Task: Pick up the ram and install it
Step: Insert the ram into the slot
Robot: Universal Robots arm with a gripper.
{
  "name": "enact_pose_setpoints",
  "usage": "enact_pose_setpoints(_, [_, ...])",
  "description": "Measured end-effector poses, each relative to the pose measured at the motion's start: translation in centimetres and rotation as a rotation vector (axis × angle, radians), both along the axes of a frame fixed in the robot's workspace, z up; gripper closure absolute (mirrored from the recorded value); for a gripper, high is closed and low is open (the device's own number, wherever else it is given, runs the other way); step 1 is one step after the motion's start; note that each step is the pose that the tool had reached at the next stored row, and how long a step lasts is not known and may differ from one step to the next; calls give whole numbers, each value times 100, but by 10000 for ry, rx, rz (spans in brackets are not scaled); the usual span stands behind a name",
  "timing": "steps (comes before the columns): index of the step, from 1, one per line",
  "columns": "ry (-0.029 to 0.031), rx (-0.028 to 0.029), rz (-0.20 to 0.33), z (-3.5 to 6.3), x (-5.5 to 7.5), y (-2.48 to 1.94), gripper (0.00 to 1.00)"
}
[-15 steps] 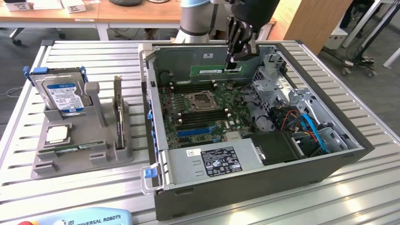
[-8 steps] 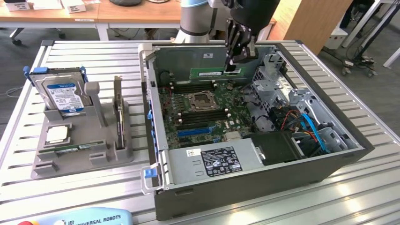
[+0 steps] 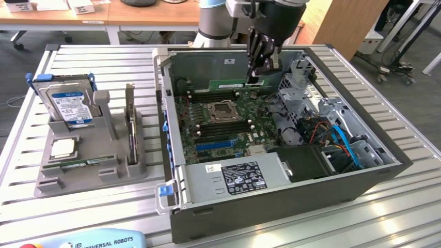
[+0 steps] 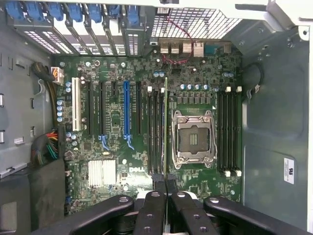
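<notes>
My gripper (image 3: 253, 77) hangs inside the open computer case (image 3: 276, 201), shut on the ram (image 3: 231, 82), a long thin green stick held level above the far part of the motherboard (image 3: 214, 129). In the wrist view the ram (image 4: 166, 122) shows edge-on as a thin line between my black fingertips (image 4: 159, 182). It runs along the memory slots (image 4: 156, 132) just beside the processor socket (image 4: 195, 137). I cannot tell whether it touches a slot.
On the exterior view's left, a grey stand (image 3: 90, 170) holds a hard drive (image 3: 69, 103), a dark upright card (image 3: 129, 113), a square silver chip (image 3: 63, 148) and a small green board (image 3: 84, 164). The case holds a power supply (image 3: 234, 178), cables (image 3: 344, 139) and a drive cage (image 3: 303, 88).
</notes>
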State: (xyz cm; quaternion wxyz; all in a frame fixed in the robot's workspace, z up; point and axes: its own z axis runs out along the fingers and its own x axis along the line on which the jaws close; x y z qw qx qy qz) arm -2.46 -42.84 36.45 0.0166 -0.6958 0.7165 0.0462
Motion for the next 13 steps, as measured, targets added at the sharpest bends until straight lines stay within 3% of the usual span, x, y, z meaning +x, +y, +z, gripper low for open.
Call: enact_pose_setpoints(13, [0, 0, 0, -237, 0, 0, 88])
